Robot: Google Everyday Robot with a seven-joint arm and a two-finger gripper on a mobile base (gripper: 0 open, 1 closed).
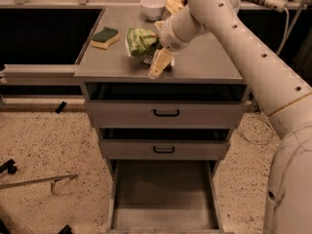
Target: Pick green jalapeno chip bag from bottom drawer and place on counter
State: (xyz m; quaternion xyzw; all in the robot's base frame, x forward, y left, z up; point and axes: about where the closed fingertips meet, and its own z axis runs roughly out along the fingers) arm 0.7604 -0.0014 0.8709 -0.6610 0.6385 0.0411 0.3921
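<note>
1. Camera view: the green jalapeno chip bag (140,42) lies on the counter (204,62), about midway between the left and right edges.
2. The gripper (160,62) touches the bag's right side, nearer the front edge. It does not clamp the bag.
3. The bottom drawer (163,199) stands pulled open below, without the bag, so the placing looks nearly finished.
4. A sponge (105,37) sits near the left edge and a bowl (153,7) by the back edge, both apart from the bag.

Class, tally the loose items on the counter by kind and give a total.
Snack bags: 2 (green jalapeno chip bag, brown-and-yellow snack bag)
Sponges: 1
Bowls: 1
Total: 4
The gripper is beside the green bag, above the counter front.
</note>
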